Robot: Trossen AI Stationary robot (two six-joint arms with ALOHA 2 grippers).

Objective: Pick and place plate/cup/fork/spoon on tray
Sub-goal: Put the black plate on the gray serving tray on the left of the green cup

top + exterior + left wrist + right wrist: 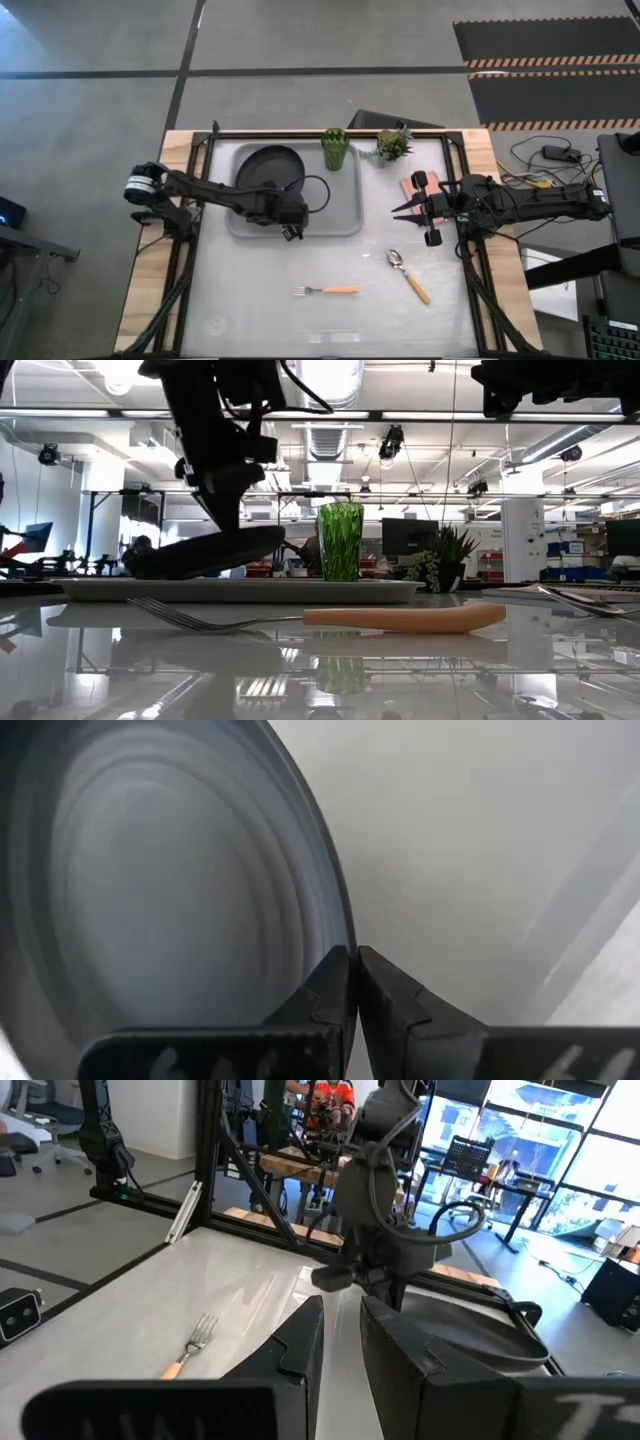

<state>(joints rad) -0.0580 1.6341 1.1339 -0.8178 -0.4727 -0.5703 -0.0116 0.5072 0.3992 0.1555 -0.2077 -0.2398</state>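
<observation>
The black plate (266,170) is over the far-left part of the grey tray (340,215). It is tilted in the low view (205,553). My left gripper (291,222) is shut on its rim. The green cup (335,149) stands upright on the tray's far right corner. The fork (326,290) and the spoon (408,274) lie flat on the table near the front, both outside the tray. My right gripper (397,209) hovers right of the tray, empty, its fingers a narrow gap apart (342,1330). My left gripper pinches the plate's rim (345,935) between its two fingers, on the plate's near-right side. The fingers come from above, slanting down. The held side is raised and the plate slopes down toward the tray's left (140,567); whether that low edge touches the tray, I cannot tell.
A small potted plant (392,145) stands at the table's far edge, right of the tray. A flat pink rectangle (413,188) lies beside my right gripper. Black frame posts stand at the table's far corners. Bare tabletop lies between the tray and the cutlery.
</observation>
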